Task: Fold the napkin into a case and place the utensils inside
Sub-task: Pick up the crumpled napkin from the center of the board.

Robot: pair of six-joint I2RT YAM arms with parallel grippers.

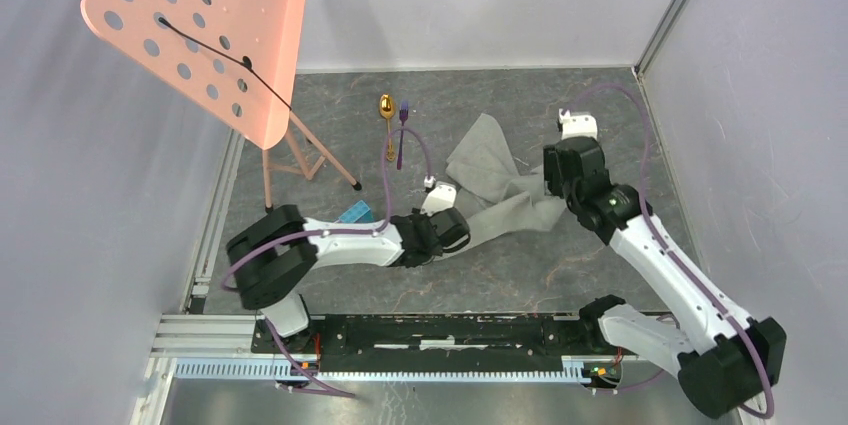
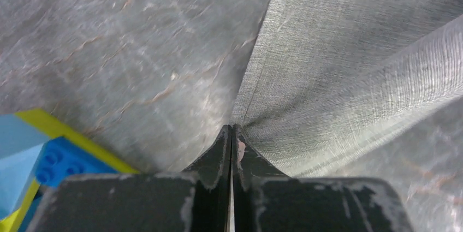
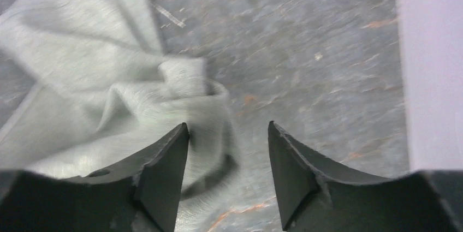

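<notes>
Lying crumpled near the middle of the grey marbled desk [image 1: 520, 275], the thin grey-green cloth napkin [image 1: 490, 160] is not yet folded into a strip. Its 7 o'clock end is clamped between the closed fingers of the left end effector [image 2: 231, 134], and the cloth is seen fanning out from the pinch. The right end effector [image 3: 227, 128] is held with its fingers apart just over the bunched 4 o'clock end of the napkin. The shiny gold metal spoon [image 1: 386, 110] and the slim purple fork [image 1: 403, 130] are laid side by side at 10 o'clock of the napkin, apart from it. A blue toy block [image 1: 353, 213] is seen at 9 o'clock of the left end effector.
</notes>
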